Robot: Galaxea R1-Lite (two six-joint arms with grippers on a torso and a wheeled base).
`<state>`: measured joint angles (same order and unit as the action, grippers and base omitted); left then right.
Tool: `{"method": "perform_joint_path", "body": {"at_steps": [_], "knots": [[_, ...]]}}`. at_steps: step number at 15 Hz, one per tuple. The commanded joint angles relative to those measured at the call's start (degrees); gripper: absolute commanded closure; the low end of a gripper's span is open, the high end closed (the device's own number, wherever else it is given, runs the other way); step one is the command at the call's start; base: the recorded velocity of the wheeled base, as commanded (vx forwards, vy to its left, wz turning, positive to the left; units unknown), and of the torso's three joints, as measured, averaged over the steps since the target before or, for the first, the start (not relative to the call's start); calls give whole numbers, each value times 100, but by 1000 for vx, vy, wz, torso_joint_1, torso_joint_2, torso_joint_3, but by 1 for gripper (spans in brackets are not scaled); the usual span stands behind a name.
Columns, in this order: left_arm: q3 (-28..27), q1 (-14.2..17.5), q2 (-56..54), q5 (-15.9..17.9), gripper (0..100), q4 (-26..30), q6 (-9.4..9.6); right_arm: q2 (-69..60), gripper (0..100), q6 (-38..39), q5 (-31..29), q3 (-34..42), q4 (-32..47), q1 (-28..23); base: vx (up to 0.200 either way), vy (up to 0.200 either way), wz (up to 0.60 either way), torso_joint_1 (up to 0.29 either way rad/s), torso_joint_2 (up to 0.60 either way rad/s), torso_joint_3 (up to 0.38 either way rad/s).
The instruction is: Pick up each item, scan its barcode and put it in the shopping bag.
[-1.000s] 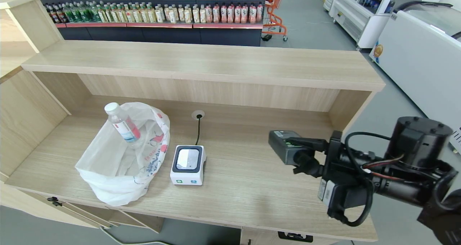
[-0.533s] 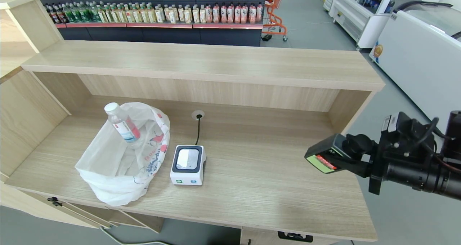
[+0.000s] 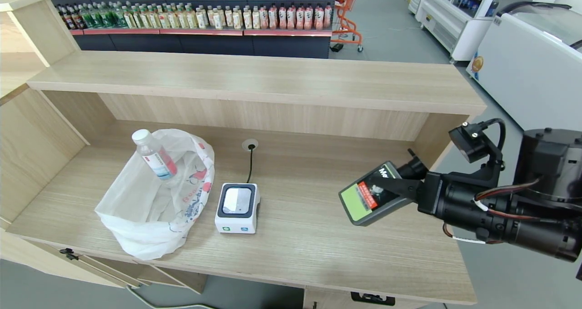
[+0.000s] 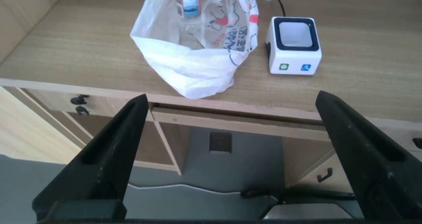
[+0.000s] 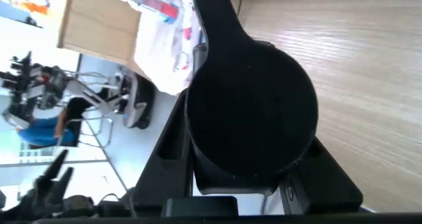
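We see the right gripper (image 3: 388, 187) clamped on a dark box (image 3: 357, 202), one finger across the box's upper face. The box hangs tilted over the counter (image 3: 318, 245), green and red label facing up. It sits at about 3 o'clock from the scanner (image 3: 237, 207), well apart from it and not over its window.

The scanner stands on the counter, window up. Its cable (image 3: 249, 166) runs off toward 12 o'clock to a hole in the top.

The bag (image 3: 145, 218) lies just beside the scanner at 9 o'clock, mouth open. A bottle (image 3: 154, 156) leans inside it, cap toward 11 o'clock.

The left gripper (image 4: 231, 102) is spread wide, with nothing between its fingers. It sits off the counter's near edge, with the bag and scanner beyond it.
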<state>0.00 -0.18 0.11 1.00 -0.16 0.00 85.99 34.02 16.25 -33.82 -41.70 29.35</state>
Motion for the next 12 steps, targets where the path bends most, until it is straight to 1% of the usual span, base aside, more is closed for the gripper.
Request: {"method": "perform_joint_path", "body": {"at_steps": [1,3,11,12], "knots": [[0,1,-2,-3,0,-2,0,216,100,192,1,-222,-4,308,0,0,0,0,0,0],[0,1,-2,-3,0,-2,0,374,100,219,-8,-231,-4,396,0,0,0,0,0,0],[0,1,-2,-3,0,-2,-9,418,100,219,1,-204,-4,387,0,0,0,0,0,0],[0,1,-2,-3,0,-2,-18,418,100,227,1,-195,-4,387,0,200,0,7,-2,-2]]}}
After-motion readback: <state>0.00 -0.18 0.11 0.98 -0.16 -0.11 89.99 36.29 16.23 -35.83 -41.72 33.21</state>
